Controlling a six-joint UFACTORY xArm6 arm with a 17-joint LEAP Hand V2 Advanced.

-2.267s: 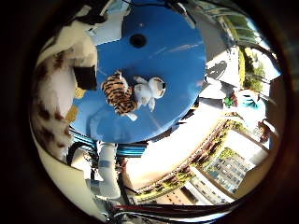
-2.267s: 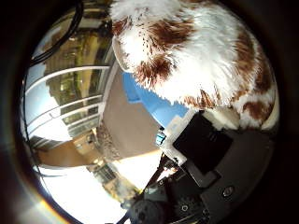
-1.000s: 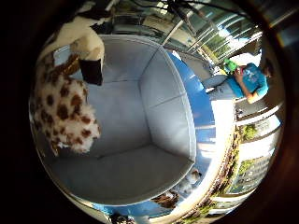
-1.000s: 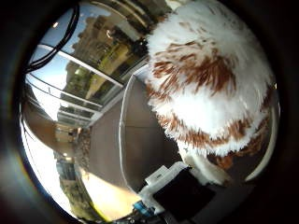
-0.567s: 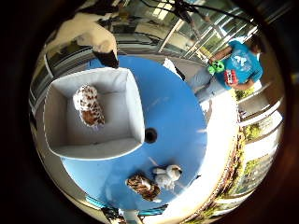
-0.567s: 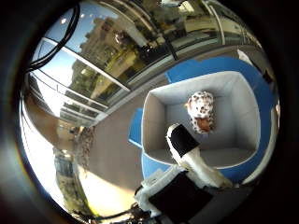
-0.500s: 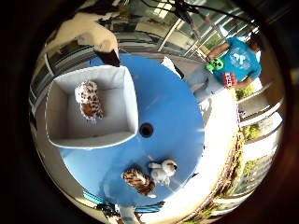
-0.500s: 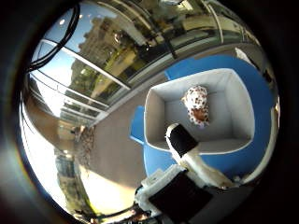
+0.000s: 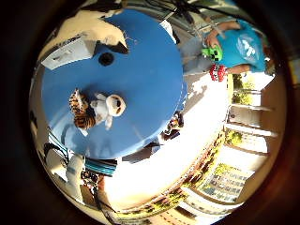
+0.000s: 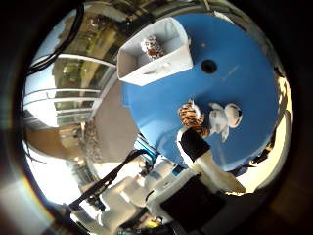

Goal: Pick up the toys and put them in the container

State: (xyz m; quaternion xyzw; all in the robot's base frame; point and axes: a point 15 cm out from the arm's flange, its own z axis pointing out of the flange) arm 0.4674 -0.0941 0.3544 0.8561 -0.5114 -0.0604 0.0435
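A tiger-striped plush toy (image 10: pixel 193 117) and a white and grey plush toy (image 10: pixel 223 119) lie side by side on the round blue table (image 10: pixel 235 78). The little finger side palm view shows the tiger toy (image 9: pixel 82 112) and the white toy (image 9: pixel 109 106) too. A spotted brown and white plush toy (image 10: pixel 152 45) lies in the white container (image 10: pixel 161 61) at the table's far side. My right hand (image 10: pixel 199 164) is high above the table, near the two toys, away from the container. Its black-tipped finger is straight and holds nothing.
A dark round hole (image 10: pixel 207 67) sits in the middle of the table, between the container and the two toys. A person in a blue shirt (image 9: pixel 234 45) stands beyond the table's edge. Paved ground and a railing surround the table.
The spotted toy was in my hand over the container; it now lies in the container. My hand has risen and moved over toward the tiger and white toys.
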